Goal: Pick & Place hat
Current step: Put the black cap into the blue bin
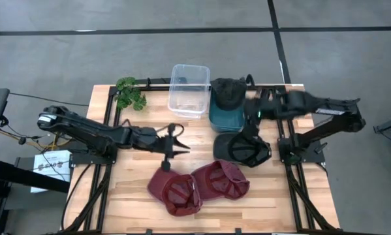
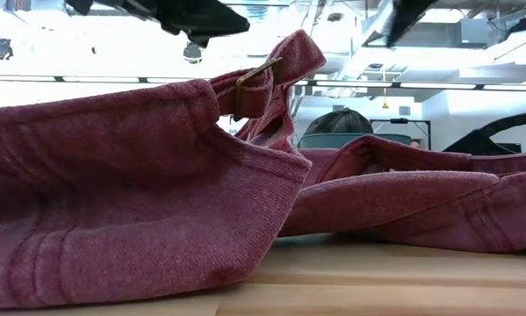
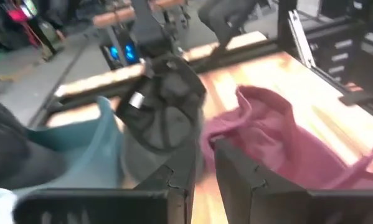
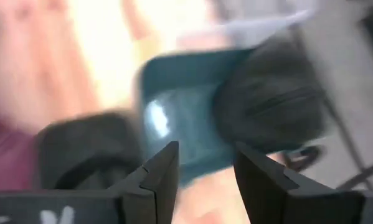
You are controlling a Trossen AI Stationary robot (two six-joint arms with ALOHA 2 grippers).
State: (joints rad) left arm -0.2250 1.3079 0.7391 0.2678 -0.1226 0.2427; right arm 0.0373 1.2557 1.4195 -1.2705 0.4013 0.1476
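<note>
The wooden tabletop [image 1: 260,196] carries four hats that I can count in the high view, and the teal bin [image 1: 225,118] serves here as the landmark. Two maroon hats lie side by side, well in front of the bin: one [image 1: 175,190] to the front-left and one [image 1: 221,179] more directly in front. A black hat [image 1: 242,149] lies just in front of the bin, upside down, with its inside showing. Another dark hat [image 1: 226,93] rests in the teal bin at its far end. The clear plastic container [image 1: 188,90] stands just left of the bin, and I see nothing inside it. A small green plant [image 1: 130,93] is further left.

The low view shows the maroon fabric close up, with a brass buckle [image 2: 260,70] on a strap, which the high view does not reveal.

The left claw [image 1: 177,141] hovers left of the black hat, with its fingers only a little apart and holding nothing. The right claw [image 4: 205,165] is above the bin and the black hat, open and empty; the high view hides its fingers.
</note>
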